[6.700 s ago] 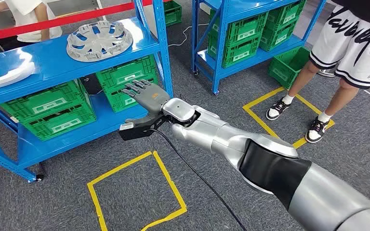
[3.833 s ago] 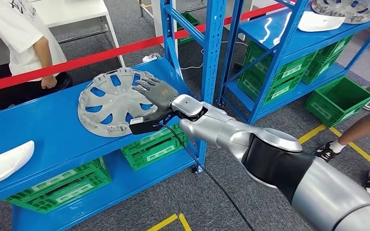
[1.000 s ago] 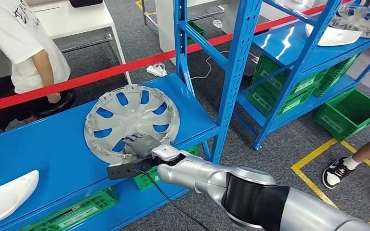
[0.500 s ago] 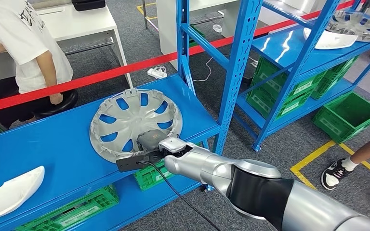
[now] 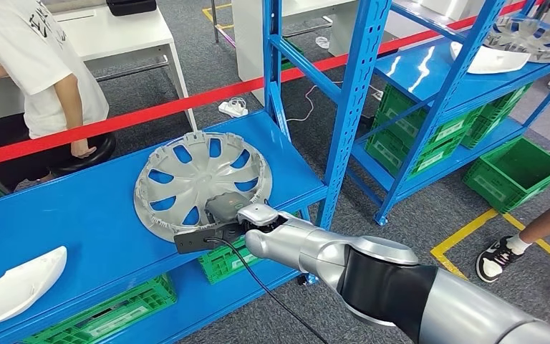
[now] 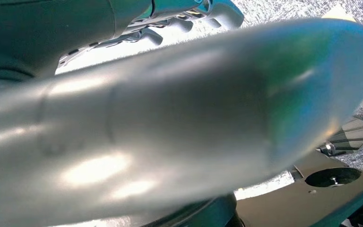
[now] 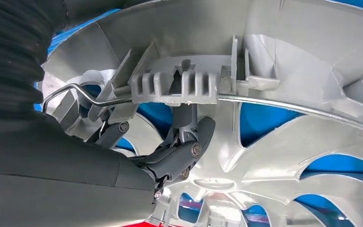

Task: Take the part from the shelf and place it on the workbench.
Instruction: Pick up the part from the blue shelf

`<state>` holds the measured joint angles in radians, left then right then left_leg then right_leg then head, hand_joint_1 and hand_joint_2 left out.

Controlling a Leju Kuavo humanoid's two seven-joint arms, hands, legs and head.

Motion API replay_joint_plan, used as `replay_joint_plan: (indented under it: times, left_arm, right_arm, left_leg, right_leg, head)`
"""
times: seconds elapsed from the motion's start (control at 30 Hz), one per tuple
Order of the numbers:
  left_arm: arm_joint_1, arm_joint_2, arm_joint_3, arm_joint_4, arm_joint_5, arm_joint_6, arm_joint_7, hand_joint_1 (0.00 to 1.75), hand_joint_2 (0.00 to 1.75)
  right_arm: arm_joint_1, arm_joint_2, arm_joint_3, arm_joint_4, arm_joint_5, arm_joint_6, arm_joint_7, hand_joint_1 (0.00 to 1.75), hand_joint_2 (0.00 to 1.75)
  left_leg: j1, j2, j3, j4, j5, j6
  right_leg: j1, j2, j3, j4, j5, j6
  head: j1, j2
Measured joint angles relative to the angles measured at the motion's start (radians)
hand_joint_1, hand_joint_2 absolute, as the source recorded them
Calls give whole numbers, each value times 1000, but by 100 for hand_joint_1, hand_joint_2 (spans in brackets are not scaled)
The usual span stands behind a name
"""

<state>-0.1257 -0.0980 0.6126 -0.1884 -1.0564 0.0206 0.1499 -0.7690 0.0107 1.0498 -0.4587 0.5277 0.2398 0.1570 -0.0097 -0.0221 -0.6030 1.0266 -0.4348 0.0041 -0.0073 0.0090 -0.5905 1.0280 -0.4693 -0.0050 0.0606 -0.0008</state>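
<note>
My right hand grips the near rim of the round silver-grey plastic wheel cover, fingers curled under at its six o'clock edge, on the blue metal shelf. My left hand's state I cannot tell.
</note>
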Motion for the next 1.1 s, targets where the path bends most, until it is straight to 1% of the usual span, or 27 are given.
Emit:
replay_joint_plan:
  times: [0.1, 0.2, 0.27, 0.37, 0.5, 0.63, 0.8, 1.1]
  left_arm:
    - [3, 0, 3, 0, 9, 1, -5, 0, 0]
    - [10, 1, 13, 0, 18, 6, -12, 0, 0]
    - [16, 1, 19, 0, 23, 10, -17, 0, 0]
    - [24, 1, 26, 0, 27, 15, -22, 0, 0]
    - [30, 1, 34, 0, 27, 18, -25, 0, 0]
    - [29, 1, 35, 0, 23, 19, -25, 0, 0]
    - [27, 0, 35, 0, 14, 19, -21, 0, 0]
    - [22, 0, 35, 0, 6, 19, -16, 0, 0]
  right_arm:
    - [2, 0, -1, -14, -38, -34, -20, 175, 175]
    - [6, -9, -8, -67, -86, -81, -36, 175, 175]
    - [-1, -25, -28, -135, -121, -123, -42, 175, 175]
    - [-24, -63, -72, -275, -164, -164, -39, 175, 175]
    - [-43, -111, -98, -452, -198, -172, -26, 175, 175]
    - [-50, -138, -104, -555, -209, -171, -21, 175, 175]
    - [-48, -154, -104, -614, -214, -175, -14, 175, 175]
    - [-32, -167, -104, -645, -214, -185, -10, 175, 175]
  left_leg:
    - [0, 0, -5, 0, 3, 0]
    - [0, 2, -18, 0, 8, -2]
    - [0, 5, -27, 0, 12, -3]
    - [0, 7, -30, 0, 14, -2]
    - [0, 7, -31, 0, 14, -2]
    - [0, 7, -31, 0, 12, -3]
    - [0, 7, -31, 0, 11, -3]
    - [0, 7, -31, 0, 10, -4]
  right_leg:
    - [0, 0, -4, 0, 3, 0]
    - [0, 2, -19, 1, 15, 2]
    - [0, 6, -29, 1, 21, 2]
    - [0, 8, -33, 1, 23, 3]
    - [0, 7, -34, 1, 22, 2]
    - [0, 8, -34, 1, 20, 1]
    - [0, 8, -34, 1, 19, 1]
    - [0, 7, -34, 1, 18, 1]
  head:
    - [0, 0]
    - [0, 0]
    - [0, 0]
    - [0, 0]
    - [0, 0]
    - [0, 0]
    - [0, 0]
    - [0, 0]
